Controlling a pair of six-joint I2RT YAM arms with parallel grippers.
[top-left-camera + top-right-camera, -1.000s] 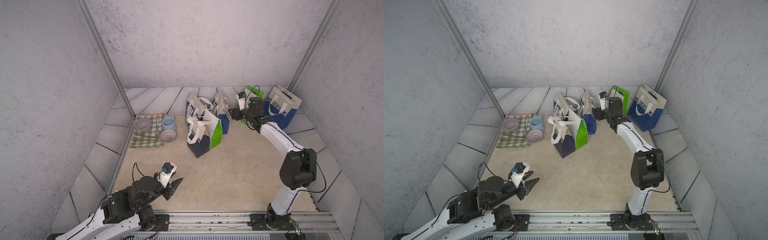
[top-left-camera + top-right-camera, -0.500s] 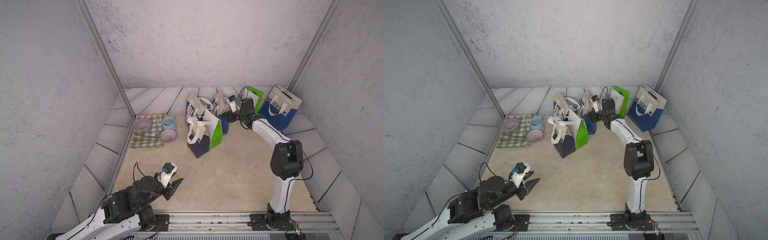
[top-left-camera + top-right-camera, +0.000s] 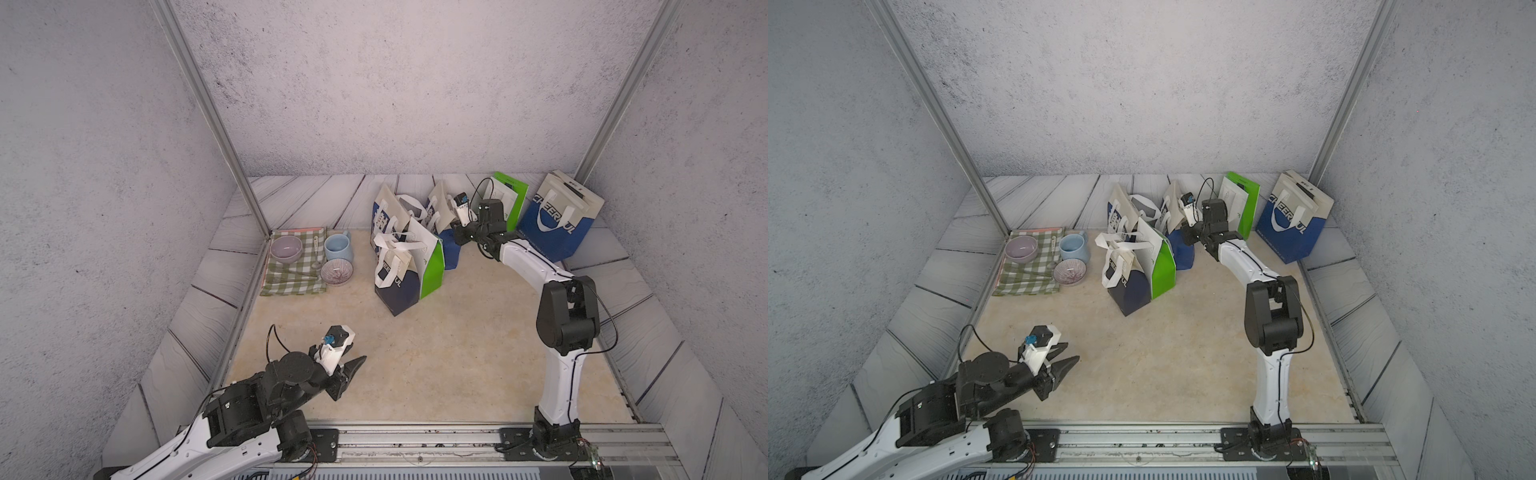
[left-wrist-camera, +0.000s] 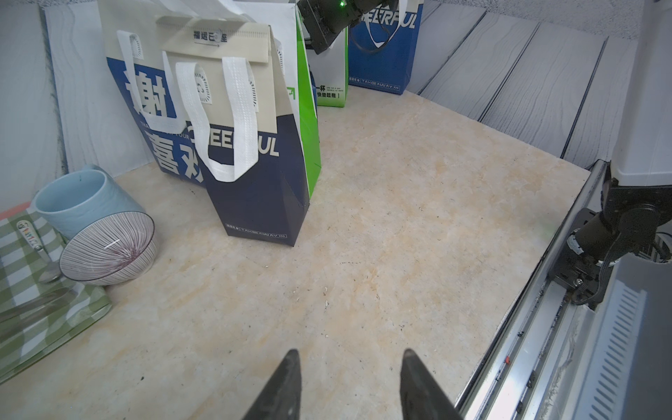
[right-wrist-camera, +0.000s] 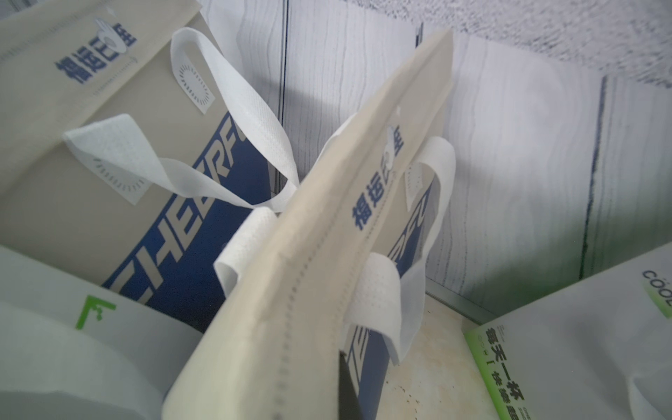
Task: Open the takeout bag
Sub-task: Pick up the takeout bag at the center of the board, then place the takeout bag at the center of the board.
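Observation:
The takeout bag (image 3: 441, 207), beige on top and blue below with white handles, stands at the back in both top views (image 3: 1172, 208), behind a green-sided bag. My right gripper (image 3: 458, 233) reaches it from the right and is shut on its folded beige top edge (image 5: 327, 254). In the right wrist view that edge runs straight into the jaws, and only one dark finger (image 5: 347, 396) shows beside it. My left gripper (image 3: 353, 368) hovers open over the bare floor near the front left, with nothing between its fingers (image 4: 291, 378).
A navy bag and a white bag with a green side (image 3: 405, 270) stand in front of the held one, and a blue and white bag (image 3: 384, 212) to its left. A green-edged bag (image 3: 510, 199) and a large blue bag (image 3: 559, 220) stand at back right. One bowl sits on a checked cloth (image 3: 291, 282), with a mug and another bowl beside it.
My right arm swung left from beside the green-edged bag to the beige and blue bag, and its jaws closed on the bag's top edge. The left arm stayed put.

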